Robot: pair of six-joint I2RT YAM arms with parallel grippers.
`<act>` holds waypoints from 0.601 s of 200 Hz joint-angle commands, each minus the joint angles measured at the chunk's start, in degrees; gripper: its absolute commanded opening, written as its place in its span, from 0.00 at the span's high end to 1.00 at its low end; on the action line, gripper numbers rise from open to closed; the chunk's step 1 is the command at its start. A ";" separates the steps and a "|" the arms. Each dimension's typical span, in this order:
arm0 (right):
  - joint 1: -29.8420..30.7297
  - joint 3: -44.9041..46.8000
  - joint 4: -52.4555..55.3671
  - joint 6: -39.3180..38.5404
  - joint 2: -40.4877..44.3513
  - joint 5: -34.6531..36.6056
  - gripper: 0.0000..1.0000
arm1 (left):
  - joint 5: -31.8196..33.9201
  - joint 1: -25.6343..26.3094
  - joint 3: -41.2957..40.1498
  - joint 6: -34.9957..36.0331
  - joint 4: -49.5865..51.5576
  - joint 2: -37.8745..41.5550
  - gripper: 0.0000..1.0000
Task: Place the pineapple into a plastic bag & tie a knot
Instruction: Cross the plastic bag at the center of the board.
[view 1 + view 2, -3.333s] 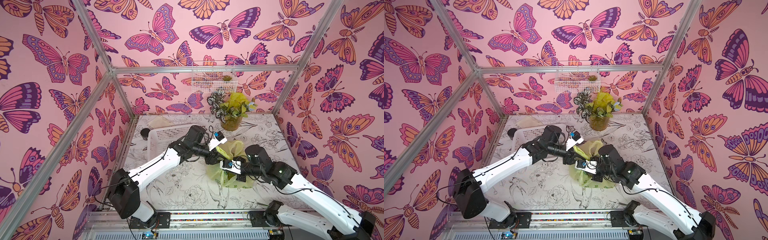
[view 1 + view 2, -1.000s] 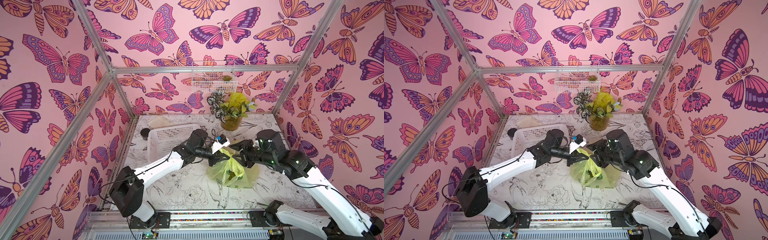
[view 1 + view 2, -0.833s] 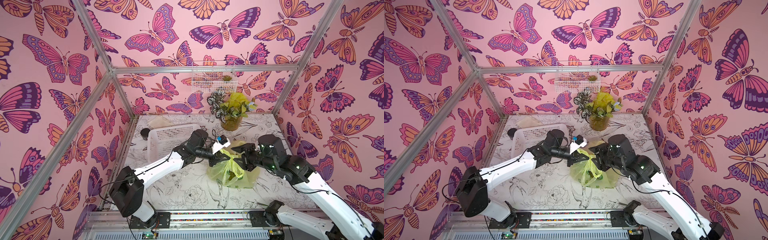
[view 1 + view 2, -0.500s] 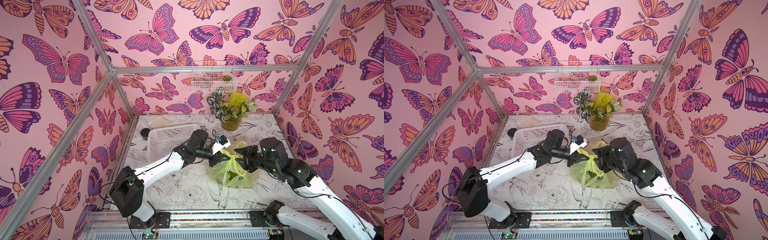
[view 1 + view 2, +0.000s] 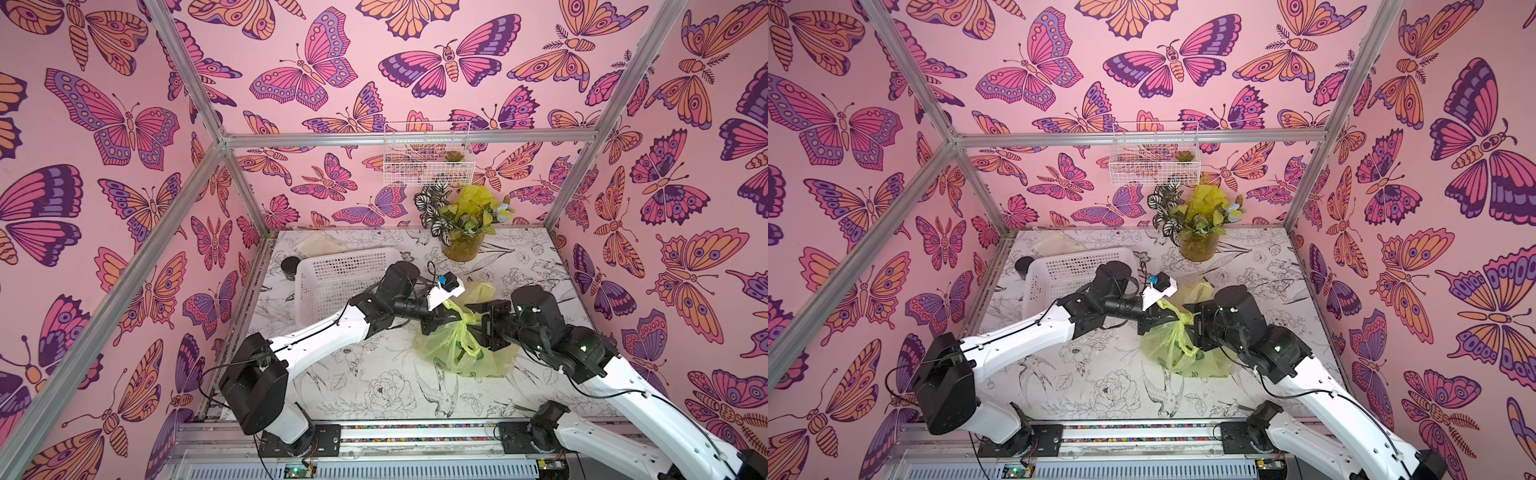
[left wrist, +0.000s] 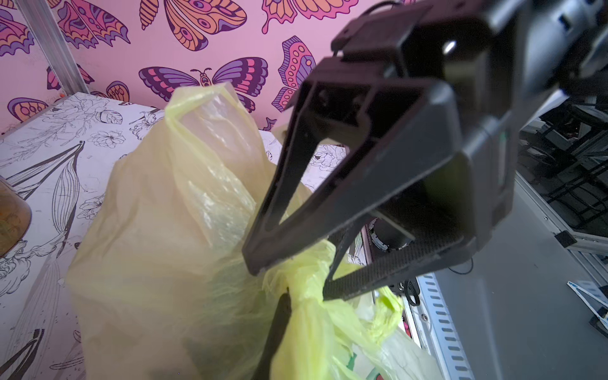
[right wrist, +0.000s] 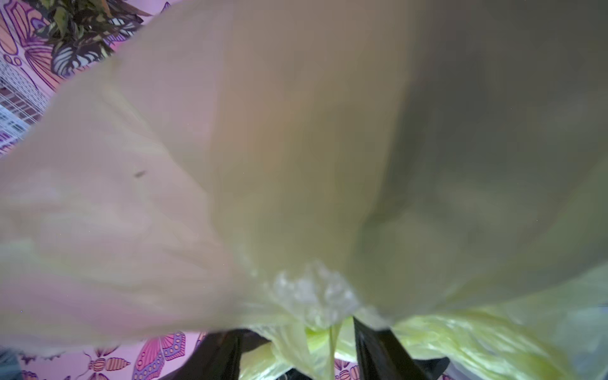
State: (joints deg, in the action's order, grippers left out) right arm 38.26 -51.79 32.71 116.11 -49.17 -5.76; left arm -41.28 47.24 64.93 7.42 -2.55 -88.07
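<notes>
Plastic bag [image 5: 461, 353] slumped on worktop [image 5: 332, 374], on the robot's side of potted plant [image 5: 461, 245]. Left gripper [image 5: 444, 323] jaws clamped on its twisted handle [image 6: 307, 335]; right gripper [image 6: 291, 279] jaws apart, straddling the knot [image 6: 297, 291]. Best: close right on a loop end, pull opposite left, slow, sparing thin film.

Both top views: high at front, angled down, far, whole worktop [image 5: 365, 374] | left wrist: close, faces plastic bag [image 6: 158, 230], right end effector [image 6: 291, 279] | right wrist: lens almost against plastic bag [image 7: 296, 148], blurred | shared by all: plastic bag
</notes>
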 commanded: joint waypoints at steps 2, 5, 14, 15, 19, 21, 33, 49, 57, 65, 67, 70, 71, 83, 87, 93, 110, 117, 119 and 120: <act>2.07 1.96 -0.58 6.36 1.06 2.64 0.44 | 2.61 1.30 -1.42 -1.23 -4.15 1.41 1.00; 2.26 2.17 -0.64 6.88 1.20 2.97 0.43 | 3.13 1.42 -1.51 -1.37 -4.40 1.46 1.00; 2.70 2.73 -0.75 7.98 1.80 4.12 0.43 | 4.18 1.78 -1.72 -1.70 -5.02 1.52 1.00; 2.74 2.78 -0.73 8.07 1.88 4.24 0.43 | 4.27 1.84 -1.77 -1.70 -5.06 1.51 1.00; 2.85 2.98 -0.74 8.46 2.15 4.79 0.42 | 4.75 2.01 -1.91 -1.90 -5.27 1.51 1.00; 2.93 3.00 -0.68 8.68 2.32 5.27 0.42 | 5.07 2.05 -1.97 -2.00 -5.49 1.61 1.00; 3.29 3.69 -0.79 9.73 3.34 7.27 0.40 | 6.63 2.41 -2.47 -2.89 -6.52 1.87 1.00; 3.31 5.46 -2.62 11.17 4.65 10.16 0.38 | 7.65 2.72 -3.34 -4.75 -8.13 2.32 1.00; 3.31 6.30 -3.96 11.69 4.91 11.53 0.36 | 7.94 2.92 -3.78 -5.80 -8.79 2.53 1.00; 3.31 7.14 -5.59 12.01 5.04 12.97 0.34 | 8.35 3.26 -4.37 -6.88 -9.48 2.84 1.00; 3.31 7.38 -5.98 12.03 5.05 13.34 0.34 | 8.46 3.33 -4.50 -7.09 -9.67 2.93 1.00; 3.31 7.73 -6.55 12.07 4.98 13.69 0.33 | 8.58 3.52 -4.73 -7.46 -9.93 3.07 1.00; 3.31 7.83 -6.75 12.14 4.97 13.86 0.33 | 8.62 3.58 -4.81 -7.57 -10.02 3.12 1.00; 3.34 9.06 -9.00 12.62 4.78 14.91 0.32 | 9.31 4.19 -5.55 -9.07 -11.25 3.47 1.00; 3.34 9.38 -9.65 12.71 4.71 15.21 0.33 | 9.49 4.40 -5.79 -9.51 -11.54 3.62 1.00; 3.31 9.66 -10.00 12.89 4.62 15.70 0.35 | 10.05 4.73 -5.94 -10.10 -11.78 3.77 1.00; 3.31 10.08 -10.43 13.13 4.54 16.87 0.39 | 11.51 5.55 -6.88 -11.88 -12.88 4.39 1.00; 3.31 10.38 -10.75 13.53 4.52 17.26 0.42 | 12.25 5.86 -7.29 -12.62 -13.53 4.62 1.00; 3.31 10.52 -10.91 13.70 4.52 17.40 0.43 | 12.40 5.96 -7.39 -12.78 -13.71 4.72 1.00; 3.31 10.59 -11.00 13.70 4.47 17.47 0.44 | 12.51 5.99 -7.42 -12.87 -13.76 4.74 1.00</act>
State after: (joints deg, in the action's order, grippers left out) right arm 41.36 -41.93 24.14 119.87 -44.36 7.20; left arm -31.16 51.88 59.24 -1.48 -12.12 -85.47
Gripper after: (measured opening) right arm 0.601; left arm 0.041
